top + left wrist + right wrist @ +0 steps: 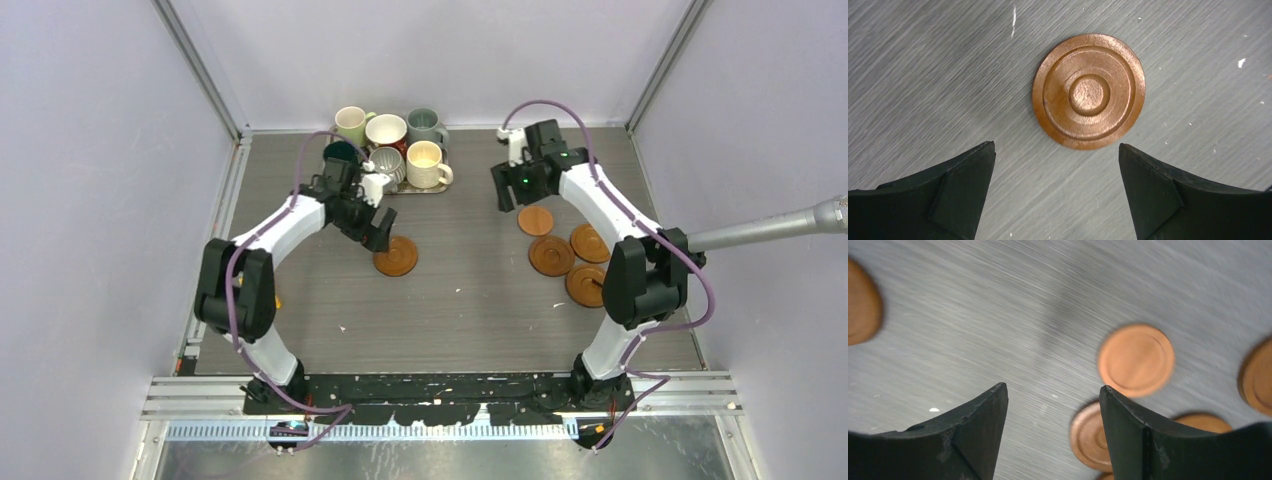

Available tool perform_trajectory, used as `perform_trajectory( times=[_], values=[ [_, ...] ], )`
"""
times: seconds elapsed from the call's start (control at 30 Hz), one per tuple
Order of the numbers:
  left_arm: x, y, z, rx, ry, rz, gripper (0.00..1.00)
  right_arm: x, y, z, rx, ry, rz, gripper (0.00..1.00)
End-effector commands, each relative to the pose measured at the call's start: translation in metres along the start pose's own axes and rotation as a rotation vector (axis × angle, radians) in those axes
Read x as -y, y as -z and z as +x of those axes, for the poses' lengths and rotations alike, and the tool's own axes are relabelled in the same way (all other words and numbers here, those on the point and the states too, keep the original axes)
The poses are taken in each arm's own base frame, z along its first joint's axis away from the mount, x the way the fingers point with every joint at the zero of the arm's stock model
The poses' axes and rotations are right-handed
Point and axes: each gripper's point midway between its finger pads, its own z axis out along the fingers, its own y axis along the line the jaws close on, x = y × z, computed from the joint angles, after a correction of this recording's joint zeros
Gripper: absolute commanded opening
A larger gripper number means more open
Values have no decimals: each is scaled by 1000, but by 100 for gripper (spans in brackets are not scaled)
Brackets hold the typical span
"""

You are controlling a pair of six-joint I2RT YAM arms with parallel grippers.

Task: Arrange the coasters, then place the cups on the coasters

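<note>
1. Left pincer: the jaws stand wide apart and hold nothing. It hangs over the desk, and the lone coaster lies flat just ahead of the fingertips, not between them.
2. Lone coaster: a ringed disc on its own left of centre, well apart from the other discs. It carries no cup. I judge that this one has been set out or is being positioned.
3. Cups: all six stand packed in two rows of three on the tray at the far edge of the desk. None stands on a coaster.
4. Right pincer: the jaws are apart with only bare desk between them, so nothing is held. Its wrist view is blurred.
5. Right-hand group: the plain coaster lies nearest the right pincer. The ringed coasters, three of them, sit bunched just beyond it. Whether they touch cannot be told. Only five discs are countable from above, and a sixth cannot be confirmed.
6. Progress, as judged: arranging the coasters is at an early stage, because the right-hand group needs spreading out. Cup placement is not yet started.
</note>
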Motion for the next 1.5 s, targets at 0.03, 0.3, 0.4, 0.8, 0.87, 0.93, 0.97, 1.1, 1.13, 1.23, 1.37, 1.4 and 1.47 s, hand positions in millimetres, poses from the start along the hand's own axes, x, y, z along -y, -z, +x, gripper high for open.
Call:
perform_trajectory(
  times=[0.03, 0.3, 0.4, 0.8, 0.87, 0.93, 0.97, 1.1, 1.13, 1.23, 1.37, 1.4, 1.47],
  values=[
    [1, -27, -21, -32, -121, -88, 94, 65, 6, 33, -103, -66, 164, 70],
    [2, -63, -7, -138, -148, -95, 84, 108, -22, 52, -217, -7, 289, 67],
    [1, -67, -1, -158, -156, -96, 83, 122, -35, 60, -254, 3, 305, 66],
    [-8, -72, 21, -221, -200, -105, 77, 148, -59, 83, -323, -22, 288, 64],
    [-10, -71, 25, -229, -195, -101, 76, 146, -61, 89, -340, -37, 255, 64],
    [-13, -67, 28, -232, -181, -101, 74, 140, -63, 94, -361, -52, 201, 63],
    [-15, -65, 29, -232, -173, -100, 73, 133, -65, 97, -368, -61, 161, 63],
    [-23, -53, 35, -227, -142, -91, 69, 111, -72, 106, -396, -95, 43, 58],
    [-26, -50, 38, -227, -135, -93, 67, 107, -73, 107, -400, -109, 22, 57],
    [-34, -40, 44, -224, -123, -100, 66, 92, -78, 109, -415, -114, -27, 54],
    [-48, -28, 54, -220, -80, -109, 65, 70, -85, 113, -439, -71, -51, 52],
    [-52, -25, 56, -217, -67, -111, 65, 63, -86, 112, -442, -55, -56, 52],
    [-59, -19, 62, -212, -42, -115, 64, 49, -90, 111, -447, -26, -62, 52]
  ],
)
